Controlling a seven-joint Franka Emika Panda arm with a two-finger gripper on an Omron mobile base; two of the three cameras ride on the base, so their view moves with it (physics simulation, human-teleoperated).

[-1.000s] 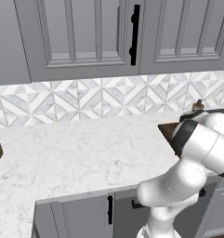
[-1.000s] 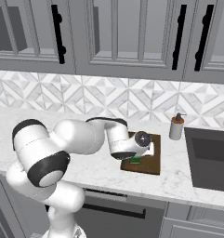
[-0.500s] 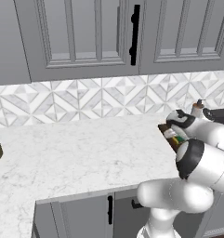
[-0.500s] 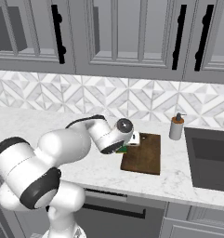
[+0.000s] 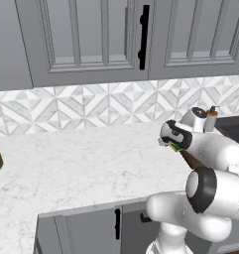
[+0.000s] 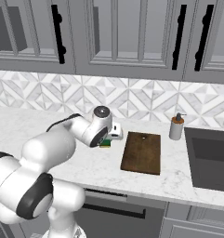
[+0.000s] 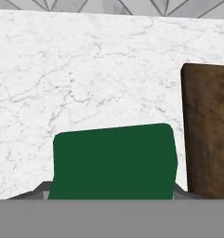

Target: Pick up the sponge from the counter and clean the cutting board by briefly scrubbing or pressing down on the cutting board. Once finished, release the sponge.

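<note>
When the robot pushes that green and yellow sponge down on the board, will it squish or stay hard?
The sponge will probably squish a little: its yellow base looks like soft foam under the dark green top. It likely weighs very little, since the gripper carries the small block easily. Its flat, boxy shape means it shouldn't roll on the cutting board.

Sponge (image 7: pixel 113 160): small rectangular block, dark green scouring face toward the hand camera, yellow foam layer at its lower edge in the right base view (image 6: pixel 105 144); it sits between the tips of the closed claw (image 6: pixel 114 135), held over the tabletop (image 6: pixel 48 125). Cutting board (image 6: pixel 141 152): thin, flat, dark brown wooden rectangle lying on the white, grey-veined tabletop just beside the claw, toward the sink side; its near long edge runs alongside the sponge without touching it.
</note>
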